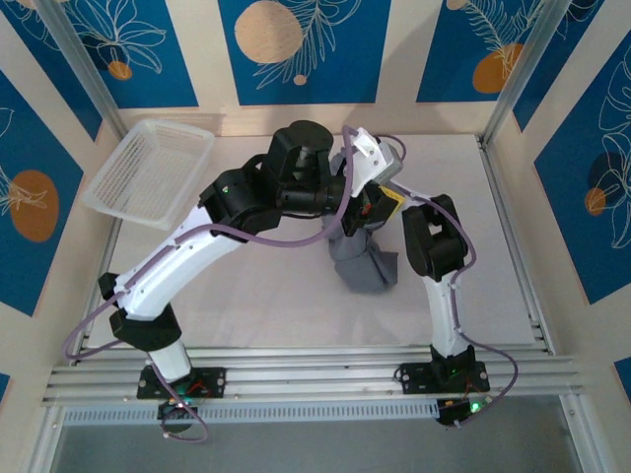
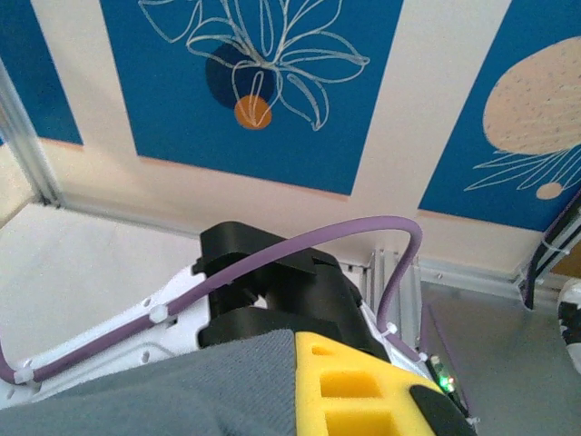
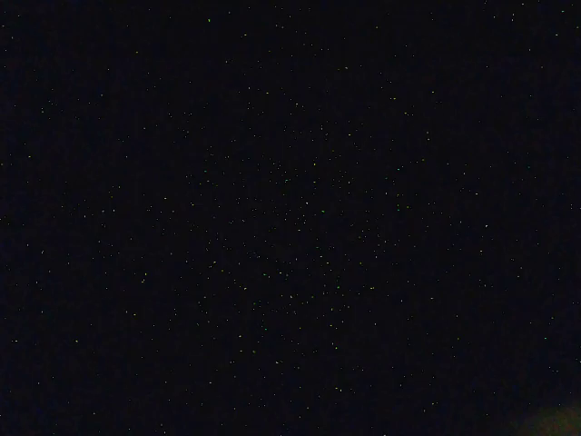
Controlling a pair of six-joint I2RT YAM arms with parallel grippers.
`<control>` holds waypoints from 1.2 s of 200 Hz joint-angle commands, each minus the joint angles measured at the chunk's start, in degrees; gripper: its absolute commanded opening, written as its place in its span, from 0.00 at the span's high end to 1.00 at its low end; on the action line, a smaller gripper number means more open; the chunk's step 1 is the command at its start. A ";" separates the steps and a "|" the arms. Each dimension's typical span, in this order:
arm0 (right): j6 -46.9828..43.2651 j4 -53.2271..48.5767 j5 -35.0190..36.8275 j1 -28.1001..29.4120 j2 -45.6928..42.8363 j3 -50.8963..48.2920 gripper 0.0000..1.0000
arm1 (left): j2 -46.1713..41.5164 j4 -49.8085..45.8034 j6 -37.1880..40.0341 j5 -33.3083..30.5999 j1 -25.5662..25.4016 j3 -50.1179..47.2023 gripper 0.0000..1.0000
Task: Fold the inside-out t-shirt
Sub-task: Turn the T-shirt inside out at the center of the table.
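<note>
Currently the table [image 1: 296,305] is carrying a white basket [image 1: 148,172] at far left. The grey t-shirt [image 1: 363,264] is hanging bunched at centre, its lower end resting on the table. The left gripper [image 1: 355,219] is clamping its top. The right gripper [image 1: 387,210] is sitting alongside, its jaw state impossible to tell.

White mesh basket [image 1: 148,172], at far left corner of white table [image 1: 266,296], close against the wall. Blue wall panels [image 1: 296,49] [image 2: 254,82], with white line-drawn flowers and orange and beige discs, separated by cream strips. Aluminium rails [image 1: 315,367], along near table edge. Aluminium post [image 1: 518,69], at far right corner.
</note>
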 commanded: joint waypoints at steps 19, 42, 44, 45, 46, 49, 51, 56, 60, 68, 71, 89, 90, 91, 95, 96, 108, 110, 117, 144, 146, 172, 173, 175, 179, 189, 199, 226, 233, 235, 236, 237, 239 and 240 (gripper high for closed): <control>-1.45 -7.16 6.39 0.47 8.18 3.75 0.15 | -3.45 4.79 3.88 3.66 -4.21 5.38 1.00; -1.75 -7.45 3.60 -0.16 7.92 4.60 0.59 | -4.68 4.49 4.64 -1.32 -4.04 3.60 1.00; -1.75 -7.24 3.19 -0.29 7.57 4.48 0.62 | -4.79 4.56 4.72 -2.03 -4.13 3.25 1.00; -1.75 -7.13 2.77 -0.37 7.42 4.36 0.65 | -4.89 4.63 4.75 -2.35 -4.11 3.08 1.00; -1.71 -6.99 2.47 -0.41 7.26 4.21 0.67 | -4.98 4.66 4.81 -2.68 -4.09 2.92 1.00; -1.75 -6.53 1.40 -0.63 6.61 3.81 0.72 | -5.14 4.87 4.91 -3.74 -4.07 2.41 1.00; -1.73 -6.09 0.73 -0.74 6.16 3.52 0.75 | -5.22 4.98 4.99 -4.41 -4.05 2.00 1.00; -1.69 -5.03 -1.06 -1.00 4.67 2.57 0.81 | -5.50 5.28 5.04 -6.26 -3.86 1.09 1.00; -1.72 -4.12 -2.60 -1.25 3.33 1.65 0.86 | -5.58 5.43 4.96 -7.69 -3.72 0.47 1.00; -1.46 -2.54 -5.97 -1.64 0.29 -0.07 0.95 | -5.68 5.81 4.23 -10.73 -3.02 -0.70 1.00; -1.30 -1.80 -7.33 -1.74 -0.88 -0.88 0.98 | -5.74 5.80 3.80 -11.84 -2.64 -1.05 1.00; 0.06 3.38 -15.73 -2.35 -9.54 -6.77 1.00 | -5.60 5.74 -2.51 -19.56 2.47 -3.78 1.00; 0.16 3.76 -16.27 -2.37 -10.01 -7.15 1.00 | -5.60 5.75 -2.95 -19.99 2.85 -3.94 1.00; 0.26 4.08 -16.72 -2.42 -10.47 -7.48 1.00 | -5.60 5.66 -3.44 -20.34 3.21 -4.16 1.00; 0.62 5.58 -18.86 -2.51 -12.56 -9.19 1.00 | -5.61 5.42 -5.64 -21.84 5.10 -5.07 1.00; 0.71 5.92 -19.29 -2.53 -13.23 -9.59 1.00 | -5.60 5.32 -6.32 -22.28 5.70 -5.34 1.00; 1.66 10.58 -25.80 -2.56 -19.61 -15.42 1.00 | -6.03 4.87 -12.59 -25.02 12.23 -9.69 1.00; 1.81 11.33 -26.82 -2.49 -20.65 -16.56 1.00 | -6.19 4.98 -13.45 -25.13 13.32 -10.49 1.00; 2.43 13.69 -29.90 -2.26 -24.28 -20.07 1.00 | -6.72 6.22 -15.77 -24.47 17.34 -14.33 1.00; 4.28 20.27 -36.49 -0.23 -37.67 -32.39 1.00 | -5.77 12.64 -15.01 -25.47 27.48 -26.26 1.00; 4.46 20.72 -36.85 -0.06 -38.72 -33.26 1.00 | -5.35 12.55 -14.98 -25.82 28.00 -26.63 1.00; 7.82 24.66 -37.06 0.81 -51.77 -39.70 1.00 | 0.43 10.66 -16.68 -26.78 33.27 -31.19 1.00; 7.95 24.64 -36.87 0.79 -52.17 -39.79 1.00 | 0.54 10.66 -16.85 -26.68 33.41 -31.49 1.00; 8.21 24.62 -36.64 0.72 -52.92 -39.81 1.00 | 0.75 10.78 -17.06 -26.43 33.57 -32.16 1.00; 8.64 24.63 -35.96 0.46 -54.52 -39.96 1.00 | 1.06 11.32 -17.60 -25.90 33.86 -33.85 1.00; 9.61 25.00 -34.83 -0.20 -58.26 -39.99 1.00 | 0.88 14.03 -19.22 -24.42 34.24 -39.26 1.00; 10.61 25.59 -34.35 -1.17 -60.83 -39.57 1.00 | 0.22 17.55 -21.22 -23.04 34.24 -45.26 1.00; 12.61 29.47 -35.78 -3.01 -63.95 -38.11 1.00 | -1.92 22.91 -25.76 -21.73 34.33 -56.16 0.62; 12.62 30.41 -36.42 -3.24 -63.76 -37.70 1.00 | -3.05 24.27 -26.00 -21.15 34.42 -58.12 0.48; 12.60 30.59 -36.51 -3.25 -63.71 -37.65 1.00 | -3.42 24.60 -25.99 -20.96 34.42 -58.61 0.45; 12.54 30.73 -36.63 -3.21 -63.68 -37.62 1.00 | -3.63 24.80 -25.94 -20.87 34.42 -58.87 0.44; 12.52 30.94 -36.78 -3.18 -63.57 -37.56 1.00 | -3.78 25.03 -25.92 -20.78 34.42 -59.09 0.42; 12.38 31.19 -36.90 -3.20 -63.46 -37.48 1.00 | -4.33 25.29 -25.86 -20.62 34.35 -59.43 0.40; 12.38 31.19 -36.90 -3.20 -63.46 -37.48 1.00 | -4.57 25.50 -25.79 -20.48 34.39 -59.58 0.39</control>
